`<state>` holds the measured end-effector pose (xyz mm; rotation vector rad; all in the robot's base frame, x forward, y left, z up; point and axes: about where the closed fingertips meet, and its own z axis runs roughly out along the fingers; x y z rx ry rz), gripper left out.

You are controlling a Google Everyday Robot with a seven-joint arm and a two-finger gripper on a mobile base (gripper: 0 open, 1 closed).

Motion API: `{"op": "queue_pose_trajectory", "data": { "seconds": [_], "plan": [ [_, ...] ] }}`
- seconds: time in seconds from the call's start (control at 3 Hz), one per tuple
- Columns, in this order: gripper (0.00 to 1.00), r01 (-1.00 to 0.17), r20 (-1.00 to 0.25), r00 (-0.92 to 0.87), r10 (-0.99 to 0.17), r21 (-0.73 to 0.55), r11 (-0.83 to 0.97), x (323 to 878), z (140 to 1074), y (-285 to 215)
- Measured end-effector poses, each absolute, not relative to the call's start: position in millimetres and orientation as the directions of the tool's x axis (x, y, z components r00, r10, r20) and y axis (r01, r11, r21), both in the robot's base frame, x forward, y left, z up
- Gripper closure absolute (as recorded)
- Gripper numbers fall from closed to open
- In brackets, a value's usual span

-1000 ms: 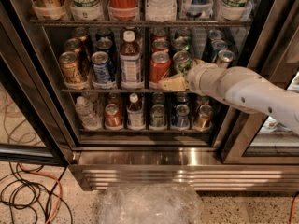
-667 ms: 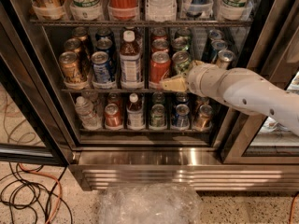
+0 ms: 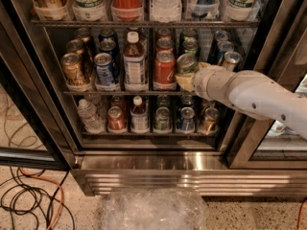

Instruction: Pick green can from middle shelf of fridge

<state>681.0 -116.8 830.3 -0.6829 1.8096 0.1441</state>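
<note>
The fridge (image 3: 153, 163) stands open in front of me. Its middle shelf (image 3: 120, 93) carries rows of cans and a bottle. The green can (image 3: 186, 63), with a silver top, stands at the front of the shelf, right of a red can (image 3: 164, 69). My gripper (image 3: 184, 82), on a white arm reaching in from the right, is at the lower front of the green can and covers its lower half. More green cans (image 3: 190, 46) stand behind it.
A brown bottle (image 3: 134, 61), a blue can (image 3: 104, 69) and a gold can (image 3: 73, 69) stand to the left on the same shelf. Silver cans (image 3: 231, 59) are to the right. The lower shelf (image 3: 148, 134) holds several cans. Cables (image 3: 29, 200) and crumpled plastic (image 3: 151, 210) lie on the floor.
My gripper has shifted slightly to the right, closer against the green can. The cans have not moved.
</note>
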Motion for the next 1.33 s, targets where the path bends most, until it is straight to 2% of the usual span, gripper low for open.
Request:
{"op": "queue_pose_trajectory", "data": {
  "seconds": [0.33, 1.33],
  "plan": [
    [1.00, -0.516, -0.906, -0.192, -0.378, -0.234, 0.824, 680.7, 830.5, -116.8],
    [1.00, -0.404, -0.942, -0.026, -0.336, -0.297, 0.865, 747.4, 891.0, -115.3]
  ]
}}
